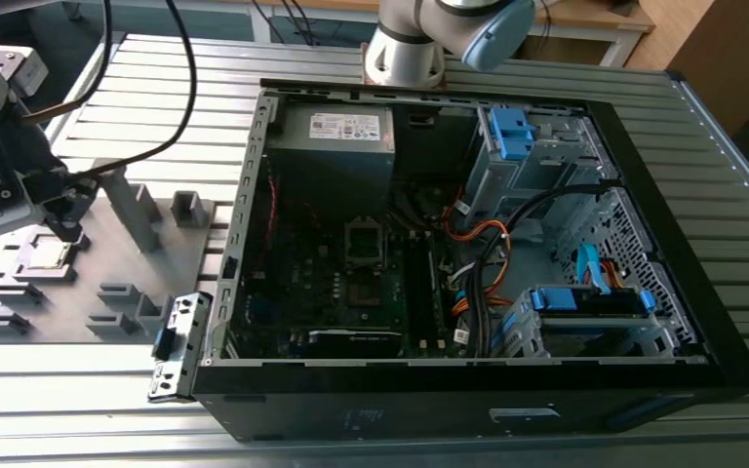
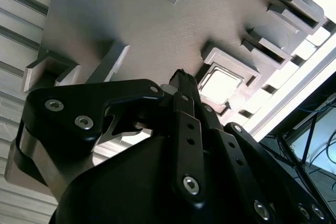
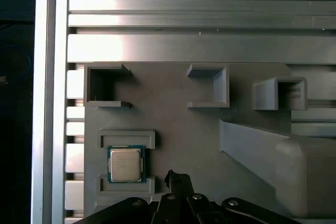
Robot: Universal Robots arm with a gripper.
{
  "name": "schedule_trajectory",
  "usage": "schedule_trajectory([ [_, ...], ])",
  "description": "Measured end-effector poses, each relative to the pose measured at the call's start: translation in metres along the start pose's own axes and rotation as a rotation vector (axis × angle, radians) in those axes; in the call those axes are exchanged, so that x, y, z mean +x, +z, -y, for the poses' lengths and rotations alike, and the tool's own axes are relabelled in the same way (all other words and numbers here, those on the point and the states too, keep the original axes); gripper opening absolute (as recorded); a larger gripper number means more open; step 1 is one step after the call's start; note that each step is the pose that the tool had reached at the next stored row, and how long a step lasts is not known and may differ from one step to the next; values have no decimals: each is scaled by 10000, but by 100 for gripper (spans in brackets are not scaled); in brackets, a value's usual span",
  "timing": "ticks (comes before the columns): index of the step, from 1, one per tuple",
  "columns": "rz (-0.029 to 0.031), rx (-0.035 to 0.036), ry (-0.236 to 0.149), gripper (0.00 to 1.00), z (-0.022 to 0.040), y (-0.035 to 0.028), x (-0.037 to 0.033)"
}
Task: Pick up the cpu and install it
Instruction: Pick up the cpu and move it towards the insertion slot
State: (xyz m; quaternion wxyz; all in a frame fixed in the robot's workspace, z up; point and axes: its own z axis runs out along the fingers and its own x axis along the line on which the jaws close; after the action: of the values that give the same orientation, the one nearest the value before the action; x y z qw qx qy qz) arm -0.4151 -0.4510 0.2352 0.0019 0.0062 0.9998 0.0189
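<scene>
Where the grey fixture plate (image 1: 114,261) lies at the exterior view's left of the open computer case (image 1: 479,392), the cpu (image 3: 126,164) sits flat in a square holder (image 3: 127,137), silvery top up, edges parallel to it, no long axis; the gripper (image 3: 177,178) hangs just beside it, fingers drawn together on nothing; a tall grey block (image 1: 132,205) stands near.

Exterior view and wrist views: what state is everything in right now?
cpu: lying flat in its holder, not gripped.
pincer: shut, empty, tip just beside the holder.
case: lying on its side, open, insides showing.
</scene>
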Motion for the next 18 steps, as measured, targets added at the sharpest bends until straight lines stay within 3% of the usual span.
schedule_trajectory([
  [18, -1, 0, 0, 11, -1, 5, -63],
])
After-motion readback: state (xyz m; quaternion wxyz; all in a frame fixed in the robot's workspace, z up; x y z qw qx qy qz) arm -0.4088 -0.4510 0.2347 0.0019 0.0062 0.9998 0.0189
